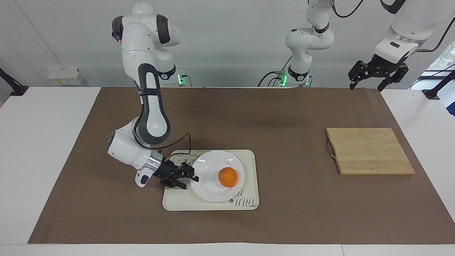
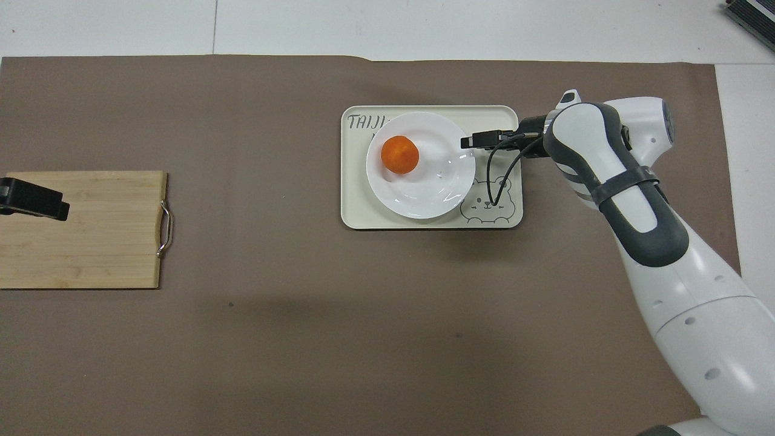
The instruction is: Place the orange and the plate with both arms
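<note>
The orange point(image 1: 227, 177) sits on the white plate point(image 1: 209, 188), and the plate lies flat on the cream bear tray point(image 1: 177, 201). My right gripper point(image 1: 188, 179) is low over the tray at the plate's rim, on the side toward the right arm's end. Its fingers look open and hold nothing. In the overhead view the right gripper point(image 2: 465, 142) ends at the rim of the plate point(image 2: 424, 197), with the orange point(image 2: 399, 154) on the plate's farther half. My left gripper point(image 1: 366, 87) waits open, high in the air at the left arm's end.
A wooden cutting board point(image 1: 369, 151) with a metal handle lies toward the left arm's end; the left gripper point(image 2: 33, 200) shows over it from above. Brown paper point(image 1: 284, 220) covers the table. The right arm's cable loops over the tray point(image 2: 357, 212).
</note>
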`<state>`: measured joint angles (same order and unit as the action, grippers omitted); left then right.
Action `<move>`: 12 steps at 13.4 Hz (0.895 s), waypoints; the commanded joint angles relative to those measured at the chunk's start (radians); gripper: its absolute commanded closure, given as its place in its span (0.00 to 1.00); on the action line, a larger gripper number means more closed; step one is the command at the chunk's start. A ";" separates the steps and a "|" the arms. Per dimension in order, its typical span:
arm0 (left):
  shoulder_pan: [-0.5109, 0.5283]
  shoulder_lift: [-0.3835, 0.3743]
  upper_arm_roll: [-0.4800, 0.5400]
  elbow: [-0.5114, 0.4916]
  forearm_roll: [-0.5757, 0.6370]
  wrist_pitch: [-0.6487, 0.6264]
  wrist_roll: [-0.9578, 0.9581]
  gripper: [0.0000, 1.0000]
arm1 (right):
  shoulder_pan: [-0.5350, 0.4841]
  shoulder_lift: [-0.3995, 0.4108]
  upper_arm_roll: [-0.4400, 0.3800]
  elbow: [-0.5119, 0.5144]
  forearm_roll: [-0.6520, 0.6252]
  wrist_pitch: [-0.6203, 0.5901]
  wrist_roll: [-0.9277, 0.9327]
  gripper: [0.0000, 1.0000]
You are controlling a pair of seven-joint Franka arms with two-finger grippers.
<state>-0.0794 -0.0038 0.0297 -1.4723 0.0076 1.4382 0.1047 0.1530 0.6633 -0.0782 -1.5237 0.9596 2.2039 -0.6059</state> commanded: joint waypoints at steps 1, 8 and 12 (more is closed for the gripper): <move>0.013 -0.030 -0.011 -0.037 0.015 0.016 -0.010 0.00 | -0.012 -0.065 -0.012 -0.001 -0.135 0.000 0.113 0.00; 0.013 -0.030 -0.011 -0.037 0.015 0.018 -0.010 0.00 | 0.005 -0.263 -0.031 0.004 -0.761 -0.029 0.596 0.00; 0.012 -0.030 -0.011 -0.037 0.015 0.016 -0.010 0.00 | -0.009 -0.387 -0.035 -0.001 -0.841 -0.271 0.659 0.00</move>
<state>-0.0793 -0.0038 0.0297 -1.4723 0.0076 1.4382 0.1047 0.1579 0.3400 -0.1130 -1.4996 0.1530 2.0150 0.0144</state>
